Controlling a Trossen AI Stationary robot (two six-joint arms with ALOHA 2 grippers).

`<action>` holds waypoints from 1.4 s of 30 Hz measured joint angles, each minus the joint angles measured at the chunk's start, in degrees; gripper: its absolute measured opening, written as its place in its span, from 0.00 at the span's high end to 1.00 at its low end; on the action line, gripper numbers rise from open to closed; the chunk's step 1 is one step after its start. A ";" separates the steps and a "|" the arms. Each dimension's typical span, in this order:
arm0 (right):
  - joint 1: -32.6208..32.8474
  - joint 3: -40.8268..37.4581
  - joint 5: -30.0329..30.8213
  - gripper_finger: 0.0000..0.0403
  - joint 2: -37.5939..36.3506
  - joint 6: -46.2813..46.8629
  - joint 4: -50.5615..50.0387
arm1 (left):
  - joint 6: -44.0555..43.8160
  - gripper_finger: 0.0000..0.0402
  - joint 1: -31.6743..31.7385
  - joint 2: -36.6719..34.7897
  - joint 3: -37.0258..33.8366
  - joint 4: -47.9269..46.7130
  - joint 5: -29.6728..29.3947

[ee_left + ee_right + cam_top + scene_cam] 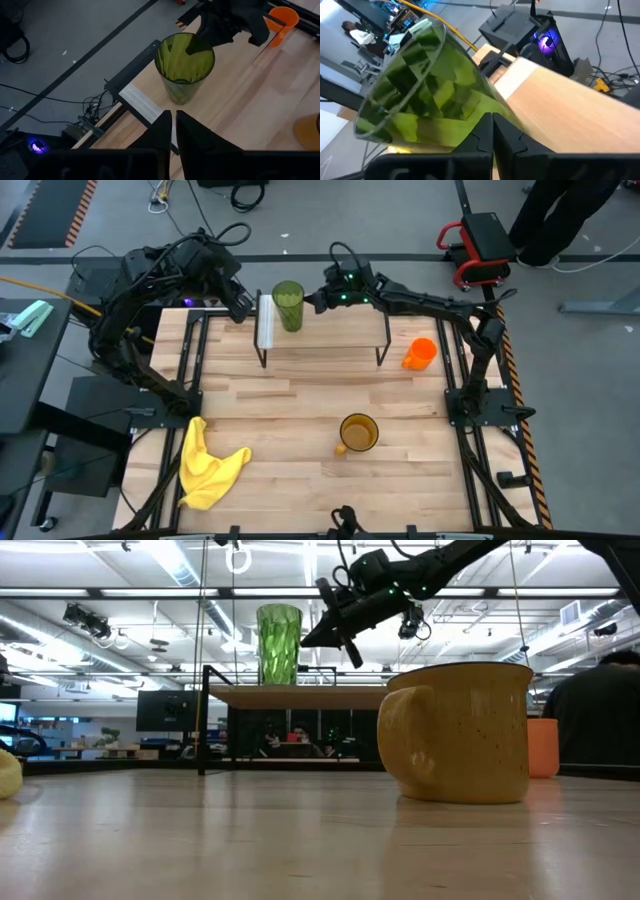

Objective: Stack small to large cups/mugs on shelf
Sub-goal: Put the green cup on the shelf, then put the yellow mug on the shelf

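The translucent green tumbler stands upright on its base at the left end of the shelf's wooden top. My right gripper is shut, its tips right beside the tumbler on the side toward the table's right. My left gripper is shut and hovers just off the shelf's left end. The amber mug stands on the table near its middle. The orange mug stands right of the shelf. My right gripper reaches the tumbler's wall slanting down from the table's right, with shut fingertips. I cannot tell whether they touch it. The tumbler stands upright on the shelf top.
A crumpled yellow cloth lies at the table's near left corner. Bare tabletop stretches between the shelf and the amber mug. The rest of the shelf top, right of the tumbler, is bare. A person stands beyond the far right corner.
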 joint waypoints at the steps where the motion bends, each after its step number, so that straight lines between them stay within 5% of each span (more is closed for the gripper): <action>1: 0.26 0.00 -0.02 0.98 0.00 0.00 -0.28 | 0.06 0.93 0.00 -0.02 0.00 0.02 0.00; 16: 1.69 0.00 1.57 0.98 -0.87 -1.72 -3.90 | 0.13 0.92 -0.01 0.00 0.00 -0.51 -0.21; 29: 5.41 0.00 7.73 0.98 -15.93 -4.22 -23.93 | 1.61 0.94 -0.90 0.35 -0.02 -1.01 -0.46; 42: 26.83 0.00 30.79 0.98 -32.29 3.81 -46.31 | -0.22 0.94 -6.19 0.50 -0.46 -0.76 -0.44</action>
